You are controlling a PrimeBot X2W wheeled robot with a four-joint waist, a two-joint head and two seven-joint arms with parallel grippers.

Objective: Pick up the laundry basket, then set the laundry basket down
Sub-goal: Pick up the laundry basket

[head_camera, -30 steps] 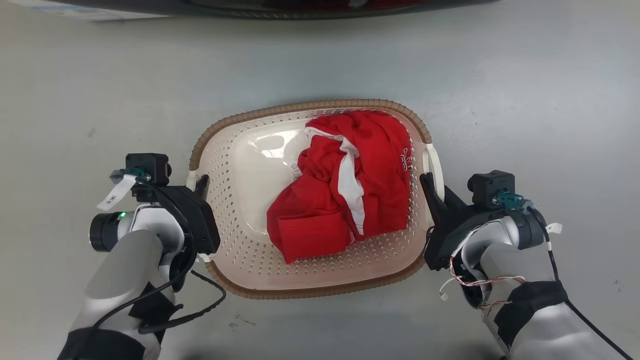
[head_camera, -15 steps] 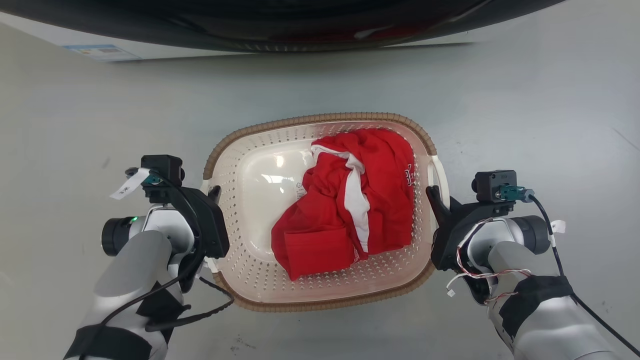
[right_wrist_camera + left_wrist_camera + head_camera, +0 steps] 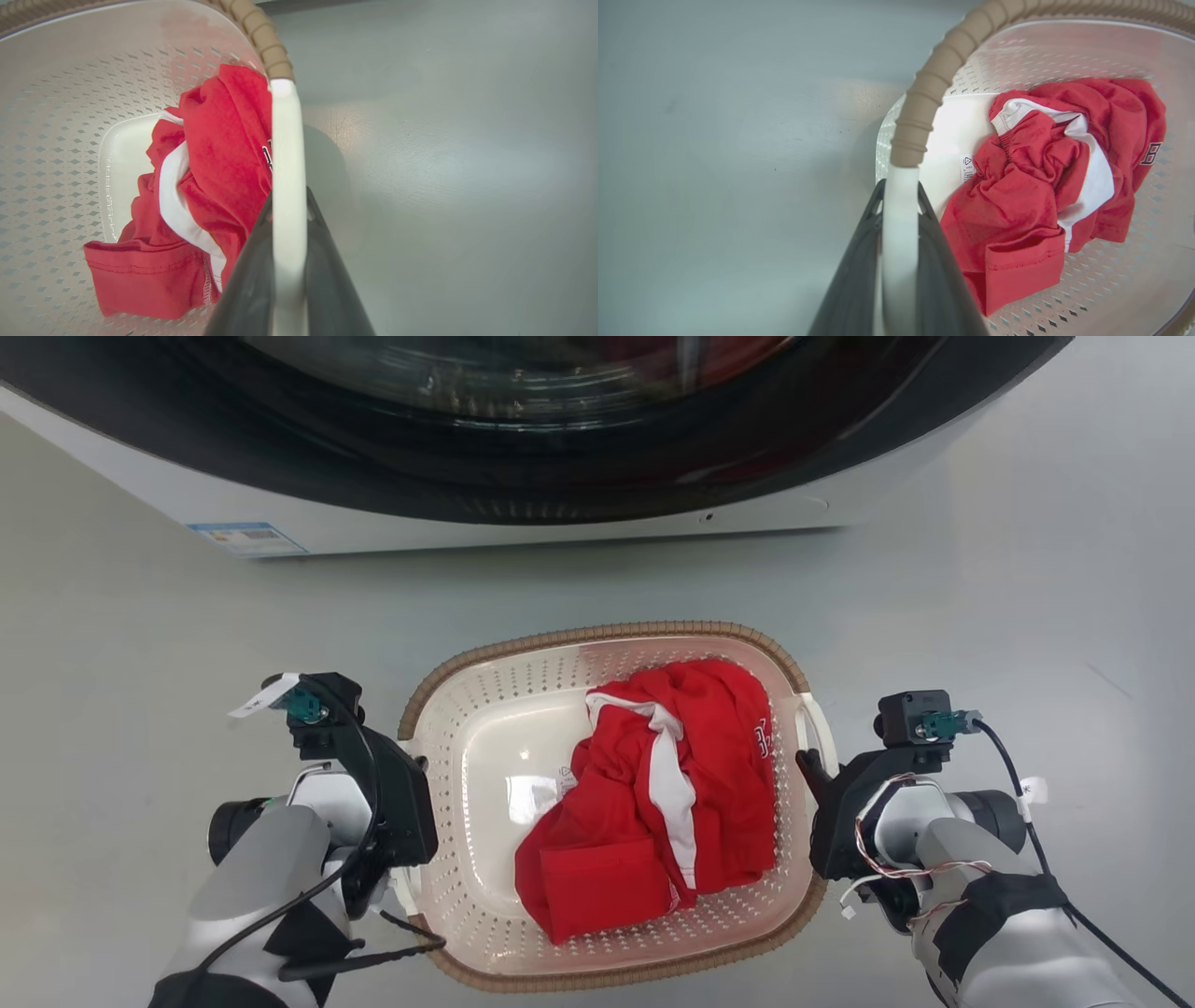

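The laundry basket (image 3: 597,636), cream-white with a brown woven-look rim, hangs between my two arms in the head view, in front of the washing machine. A crumpled red and white garment (image 3: 672,803) lies in its right half. My left gripper (image 3: 413,767) is shut on the white left handle (image 3: 900,242), which runs between its dark fingers (image 3: 852,280). My right gripper (image 3: 807,767) is shut on the white right handle (image 3: 286,140). In both wrist views the basket casts a soft shadow on the grey floor beside it.
A washing machine (image 3: 560,429) with a dark round door spans the top of the head view, a blue-edged label (image 3: 247,537) on its white front. Grey floor (image 3: 1027,616) lies on all sides of the basket. Cables trail from both wrists.
The whole head picture has slid downward, so the camera has moved and more of the washing machine has come into view. Both grippers keep their hold on the handles, and the garment lies as before.
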